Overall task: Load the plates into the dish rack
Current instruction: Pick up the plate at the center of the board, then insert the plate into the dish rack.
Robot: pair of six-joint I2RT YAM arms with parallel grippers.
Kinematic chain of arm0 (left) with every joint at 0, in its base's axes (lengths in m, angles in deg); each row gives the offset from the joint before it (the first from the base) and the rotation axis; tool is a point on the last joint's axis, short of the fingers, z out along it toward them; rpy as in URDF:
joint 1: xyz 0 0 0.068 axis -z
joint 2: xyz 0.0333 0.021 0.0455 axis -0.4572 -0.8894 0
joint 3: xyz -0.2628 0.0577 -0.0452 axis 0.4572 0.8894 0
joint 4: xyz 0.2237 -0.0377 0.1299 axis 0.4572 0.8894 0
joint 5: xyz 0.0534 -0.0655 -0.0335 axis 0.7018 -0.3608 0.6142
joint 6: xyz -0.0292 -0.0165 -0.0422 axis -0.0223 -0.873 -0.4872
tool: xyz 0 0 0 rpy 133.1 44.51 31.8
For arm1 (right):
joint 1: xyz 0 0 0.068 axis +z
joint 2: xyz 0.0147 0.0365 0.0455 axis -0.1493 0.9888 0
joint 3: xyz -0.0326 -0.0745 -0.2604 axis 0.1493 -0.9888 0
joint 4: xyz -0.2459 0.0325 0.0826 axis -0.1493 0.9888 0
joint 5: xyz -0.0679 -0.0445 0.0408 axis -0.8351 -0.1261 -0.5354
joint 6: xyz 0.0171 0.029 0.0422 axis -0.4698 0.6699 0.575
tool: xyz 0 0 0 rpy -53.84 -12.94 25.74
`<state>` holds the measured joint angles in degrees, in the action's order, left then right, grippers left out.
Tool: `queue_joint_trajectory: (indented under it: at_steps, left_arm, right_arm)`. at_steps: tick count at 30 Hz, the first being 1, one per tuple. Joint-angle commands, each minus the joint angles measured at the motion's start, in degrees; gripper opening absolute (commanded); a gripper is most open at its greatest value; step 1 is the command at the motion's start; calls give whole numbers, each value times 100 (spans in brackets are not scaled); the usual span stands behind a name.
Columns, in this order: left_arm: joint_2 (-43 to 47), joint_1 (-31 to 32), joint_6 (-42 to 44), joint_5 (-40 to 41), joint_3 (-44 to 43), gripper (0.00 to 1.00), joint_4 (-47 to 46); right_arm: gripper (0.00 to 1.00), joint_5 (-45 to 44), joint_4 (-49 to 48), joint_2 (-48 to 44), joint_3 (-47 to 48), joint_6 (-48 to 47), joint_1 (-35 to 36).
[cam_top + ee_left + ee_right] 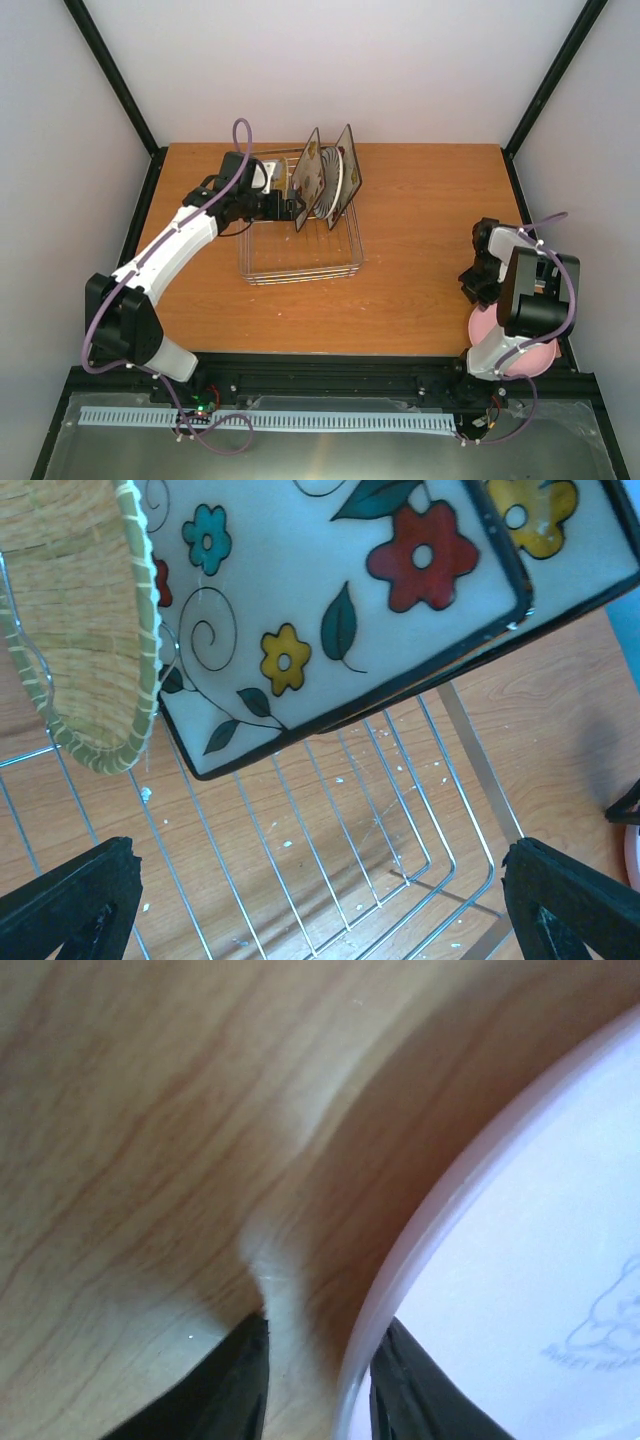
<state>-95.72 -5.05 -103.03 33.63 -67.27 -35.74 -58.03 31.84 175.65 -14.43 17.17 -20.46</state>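
The dish rack (300,262) stands at the table's back left. A square floral plate (330,590) and a round tan woven plate (80,610) stand upright in it. In the top view another dark-rimmed plate (347,172) stands to their right. My left gripper (320,890) hovers open just over the rack's wires (330,850), below the floral plate, holding nothing. The pink plate (520,1220) lies flat at the table's near right (485,325). My right gripper (320,1380) straddles its rim: one finger (410,1390) rests on the plate's inside, the other (225,1390) stands off on the table side.
Bare wooden table (420,230) lies between the rack and the pink plate. The right arm (525,300) covers much of the pink plate in the top view. White walls and black frame posts enclose the table.
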Motion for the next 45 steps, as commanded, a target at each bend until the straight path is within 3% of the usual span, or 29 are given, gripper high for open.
queue_joint_trajectory:
  at_steps: [1,4,5,10,16,20,25,33,36,45]
  left_arm:
    - [-73,-148,153,61,-299,100,95]
    - [-111,-182,143,64,-314,100,97]
    - [-129,-185,144,58,-327,100,98]
    - [-250,-194,211,-71,-393,100,43]
    - [-50,-194,491,-210,-99,100,-452]
    - [58,-187,585,-523,-127,100,-754]
    - [294,36,829,-849,-269,100,-1139]
    - [595,993,1208,-839,-574,100,-1055]
    - [732,1903,1586,63,-742,100,-1015]
    - [-19,4025,1873,1485,-1407,100,-1071]
  right_arm:
    - [23,-75,-450,497,-74,-8,-45]
    - [5,-30,-518,570,-143,-42,-43]
    - [3,-5,-522,570,-159,-45,-43]
    - [3,417,-333,132,40,-66,-54]
    - [3,1148,677,-553,1748,9,-62]
    - [3,2157,1026,-864,2845,370,-137]
    - [3,3407,654,-1505,3054,1238,-148]
    - [3,4948,-618,-2374,2579,2182,-155]
    - [3,5192,-893,-2585,2381,2490,-159]
    - [3,5141,-1994,-2987,2324,3543,-168]
